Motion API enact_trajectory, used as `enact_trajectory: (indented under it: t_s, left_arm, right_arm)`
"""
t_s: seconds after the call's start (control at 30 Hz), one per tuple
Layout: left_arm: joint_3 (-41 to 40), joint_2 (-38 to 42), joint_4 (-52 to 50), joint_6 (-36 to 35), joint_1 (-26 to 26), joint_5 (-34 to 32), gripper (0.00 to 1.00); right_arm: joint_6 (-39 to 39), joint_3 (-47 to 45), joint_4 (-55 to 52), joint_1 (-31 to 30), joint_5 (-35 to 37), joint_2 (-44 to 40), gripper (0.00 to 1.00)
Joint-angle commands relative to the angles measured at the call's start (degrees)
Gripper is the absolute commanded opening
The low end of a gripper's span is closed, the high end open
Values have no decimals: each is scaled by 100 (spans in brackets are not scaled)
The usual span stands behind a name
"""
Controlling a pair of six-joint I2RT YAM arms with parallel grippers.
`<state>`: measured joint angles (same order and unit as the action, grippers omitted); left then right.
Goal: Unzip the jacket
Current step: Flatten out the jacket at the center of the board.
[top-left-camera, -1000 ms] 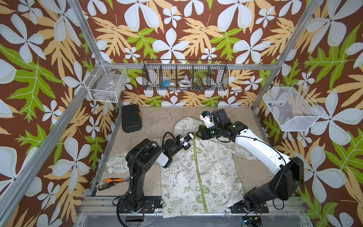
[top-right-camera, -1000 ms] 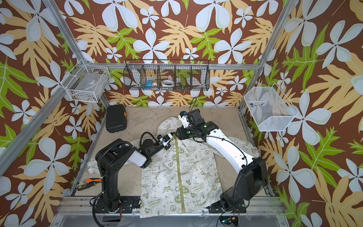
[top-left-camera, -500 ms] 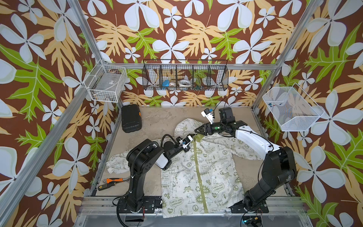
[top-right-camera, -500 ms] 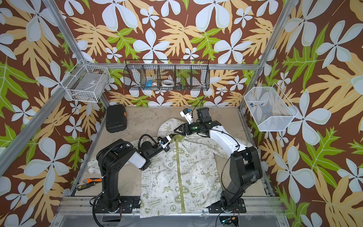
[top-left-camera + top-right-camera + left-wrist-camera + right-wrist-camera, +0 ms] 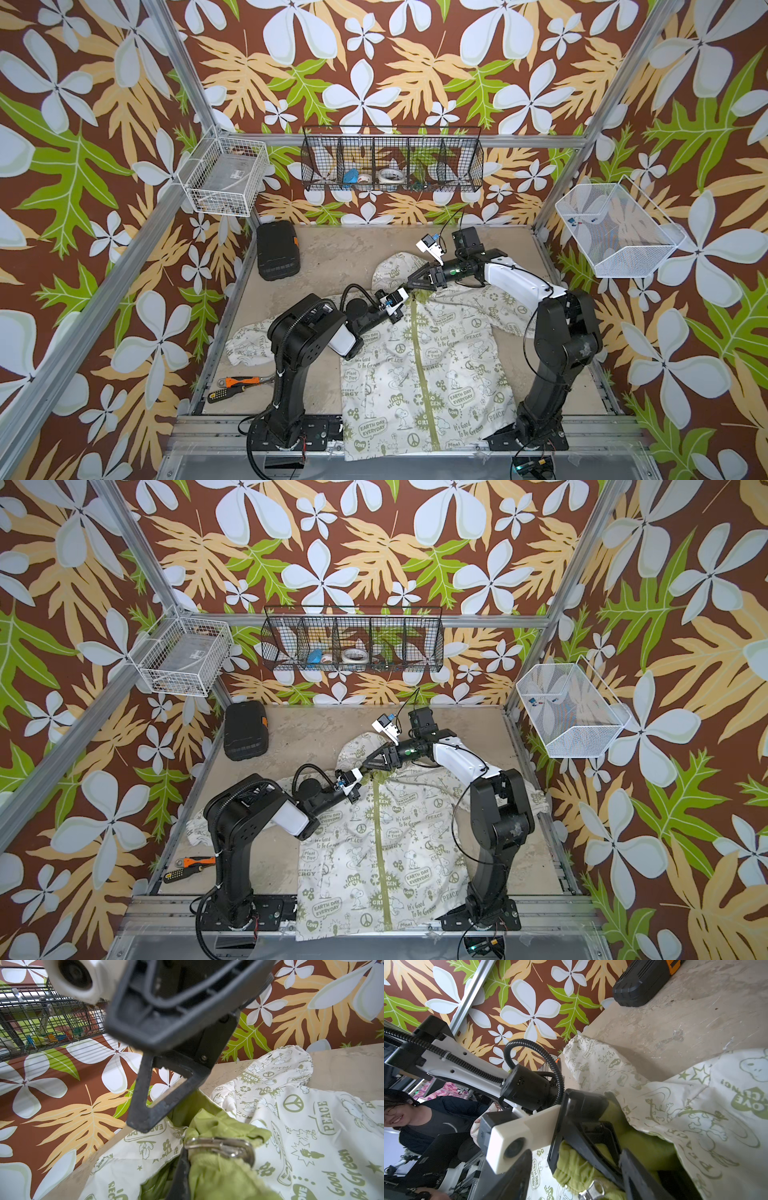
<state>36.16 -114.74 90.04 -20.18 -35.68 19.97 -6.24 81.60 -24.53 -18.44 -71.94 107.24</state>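
Sandy tabletop [image 5: 332, 257], printed jacket [image 5: 449, 374] zipped shut, left pincer [image 5: 406, 300] pinching its green collar [image 5: 218, 1124], right pincer [image 5: 413, 284] spread near zipper pull [image 5: 220, 1146].

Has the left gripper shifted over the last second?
No. In a top view the left gripper sits where it was relative to the black case, shut on the jacket at its collar.

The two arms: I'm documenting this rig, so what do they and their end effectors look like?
The left arm and right arm match: black joint housings, one white link each. A black ribbed cable hose loops by the left wrist. The left end effector and right end effector have black open-framed triangular fingers and a white camera block.
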Motion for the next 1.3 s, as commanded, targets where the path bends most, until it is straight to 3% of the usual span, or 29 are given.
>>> enact_trajectory:
  t_s: [0.0, 0.47, 1.27]
  left_arm:
    - [-19, 50, 397, 68, 0, 100, 0]
    - [-4, 11, 323, 152, 9, -46, 0]
    - [103, 57, 25, 252, 143, -294, 0]
  right_arm:
    - [-550, 134, -506, 5, -224, 109, 67]
    - [-1343, 280, -1345, 11, -507, 449, 58]
    - [-596, -445, -642, -60, -340, -339, 49]
